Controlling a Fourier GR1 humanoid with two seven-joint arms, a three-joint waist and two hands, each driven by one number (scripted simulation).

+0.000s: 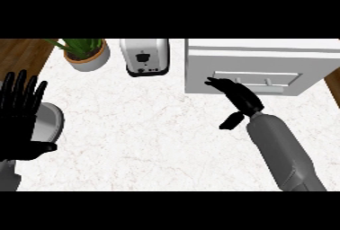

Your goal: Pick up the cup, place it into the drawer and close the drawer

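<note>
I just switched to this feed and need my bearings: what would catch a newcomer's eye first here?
First the right hand, fingers straight, with its fingertips at the front of the white drawer unit at the far right of the counter, just left of the handle. Next the left hand, open with fingers up at the left edge, over a grey plate. No cup shows; a toaster and a potted plant stand along the far edge.

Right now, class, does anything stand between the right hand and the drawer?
Nothing visible does. The right hand has its fingertips at the drawer front, left of the handle. The toaster stands apart to the left. The cup is not in view.
</note>
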